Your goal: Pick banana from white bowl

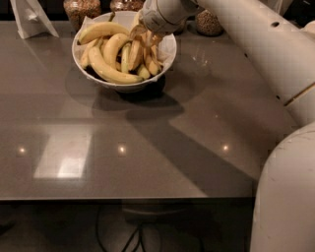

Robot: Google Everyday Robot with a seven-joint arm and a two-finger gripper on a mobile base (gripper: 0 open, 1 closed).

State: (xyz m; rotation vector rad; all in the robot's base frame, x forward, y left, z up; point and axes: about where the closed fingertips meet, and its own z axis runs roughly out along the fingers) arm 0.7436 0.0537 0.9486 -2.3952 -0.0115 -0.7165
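In the camera view, your gripper (146, 40) is in the upper middle of the frame. It reaches down from the thick white arm (256, 44) into the right half of the large, round, glossy white bowl (170, 48). It sits right over the short, plump, deep-yellow banana (135, 53), which lies near the bowl's centre among the other fruit. The gripper has just closed, but you cannot tell whether it has hold of anything.

To the left of that banana you see a long, curved yellow banana (110, 71) along the bowl's lower edge and another (101, 30) across its top. The bowl rests on the smooth grey table (147, 147), near its far edge. Behind it stand glass jars (81, 9) with brown contents, and a folded white stand (32, 19) is in the upper left corner.
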